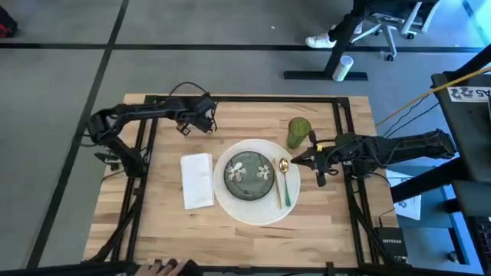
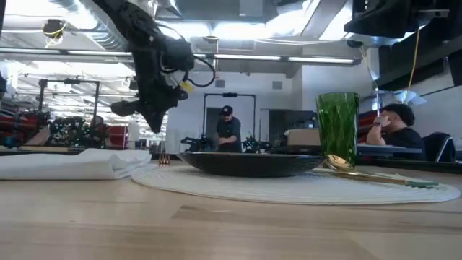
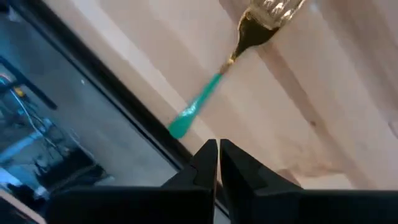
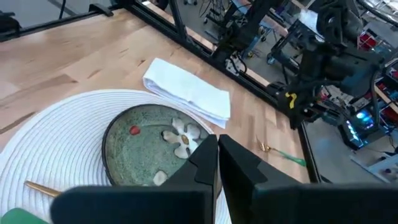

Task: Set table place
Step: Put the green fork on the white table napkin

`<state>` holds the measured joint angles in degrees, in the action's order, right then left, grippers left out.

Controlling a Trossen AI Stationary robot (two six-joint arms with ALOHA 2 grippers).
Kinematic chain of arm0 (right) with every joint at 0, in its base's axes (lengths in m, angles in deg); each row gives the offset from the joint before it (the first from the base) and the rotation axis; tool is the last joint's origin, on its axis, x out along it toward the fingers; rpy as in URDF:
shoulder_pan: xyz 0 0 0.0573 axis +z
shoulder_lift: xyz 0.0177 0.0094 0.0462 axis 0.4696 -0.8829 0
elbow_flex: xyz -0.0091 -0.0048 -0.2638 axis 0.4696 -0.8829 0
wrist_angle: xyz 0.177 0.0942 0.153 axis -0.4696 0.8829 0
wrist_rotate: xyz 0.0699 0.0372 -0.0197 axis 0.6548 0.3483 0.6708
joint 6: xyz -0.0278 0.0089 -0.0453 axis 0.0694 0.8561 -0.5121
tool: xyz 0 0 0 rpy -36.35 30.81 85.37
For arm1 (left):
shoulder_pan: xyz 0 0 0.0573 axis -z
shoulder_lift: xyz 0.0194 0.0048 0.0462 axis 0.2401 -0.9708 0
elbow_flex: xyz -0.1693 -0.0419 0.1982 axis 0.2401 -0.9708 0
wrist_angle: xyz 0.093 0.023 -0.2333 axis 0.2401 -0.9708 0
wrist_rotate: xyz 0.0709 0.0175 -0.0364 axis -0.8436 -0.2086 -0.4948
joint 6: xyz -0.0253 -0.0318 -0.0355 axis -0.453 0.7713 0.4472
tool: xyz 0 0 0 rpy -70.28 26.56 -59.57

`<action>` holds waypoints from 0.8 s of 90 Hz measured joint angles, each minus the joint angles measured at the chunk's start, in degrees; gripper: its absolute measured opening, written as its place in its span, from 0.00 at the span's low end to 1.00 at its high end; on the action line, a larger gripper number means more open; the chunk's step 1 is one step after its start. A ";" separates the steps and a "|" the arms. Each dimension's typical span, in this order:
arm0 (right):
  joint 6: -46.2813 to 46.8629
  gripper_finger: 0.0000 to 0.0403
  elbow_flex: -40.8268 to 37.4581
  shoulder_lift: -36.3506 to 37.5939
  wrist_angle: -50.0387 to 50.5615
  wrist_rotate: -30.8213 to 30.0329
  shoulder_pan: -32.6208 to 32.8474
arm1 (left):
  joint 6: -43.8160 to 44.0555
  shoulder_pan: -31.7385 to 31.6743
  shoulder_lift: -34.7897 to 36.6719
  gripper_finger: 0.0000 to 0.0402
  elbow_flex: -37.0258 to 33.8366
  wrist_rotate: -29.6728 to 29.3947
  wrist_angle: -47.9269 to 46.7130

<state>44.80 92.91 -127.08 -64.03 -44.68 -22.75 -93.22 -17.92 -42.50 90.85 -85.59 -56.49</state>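
Note:
On the table (image 1: pixel 153 222) lies a large round white placemat (image 1: pixel 257 211) with a small green flowered dish (image 1: pixel 248 174) on it. A gold spoon with a green handle (image 1: pixel 285 188) rests on the placemat's right part. A folded white napkin (image 1: pixel 197 180) lies left of the placemat, and a green tumbler (image 1: pixel 298 132) stands close behind it on the right. A gold fork with a green handle (image 3: pixel 217 74) lies flat near the table's far edge. My left gripper (image 1: pixel 209 116) hangs shut above the fork. My right gripper (image 1: pixel 294 159) is shut, beside the spoon's bowl at the placemat's right rim.
Black frame bars (image 1: pixel 245 100) run along the table's far edge and both sides. A person's hand (image 1: pixel 161 267) shows at the near edge. People sit and stand in the room beyond the table (image 2: pixel 227 130). Bare wood lies near the front edge (image 1: pixel 230 241).

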 joint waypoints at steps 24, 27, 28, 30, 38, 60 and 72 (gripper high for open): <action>0.41 0.00 0.00 0.00 0.00 0.48 0.00 | -3.73 0.04 -6.35 0.12 -0.07 0.67 5.24; 0.47 0.00 0.00 0.00 0.02 0.50 0.00 | -4.25 0.04 -7.00 0.13 -0.07 0.71 5.05; 0.52 0.00 0.00 0.00 0.02 0.52 0.00 | -4.51 0.04 -7.17 0.14 -0.07 0.71 4.99; 0.61 0.00 0.00 0.00 0.04 0.62 0.00 | -4.96 0.04 -7.47 0.14 -0.07 0.69 4.83; 0.64 0.00 0.00 0.00 -0.02 0.92 0.00 | -5.63 -0.07 -8.61 0.17 -0.07 0.67 4.50; 0.57 0.00 0.00 0.00 0.01 0.92 0.00 | -11.33 -0.28 -9.94 0.21 -0.07 0.80 6.29; 0.42 0.00 0.00 0.00 0.01 0.92 0.00 | -14.14 -1.33 -10.47 0.21 -0.07 2.91 8.92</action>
<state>45.21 92.91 -127.08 -64.02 -43.76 -22.75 -107.36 -19.25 -52.97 90.78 -82.67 -47.58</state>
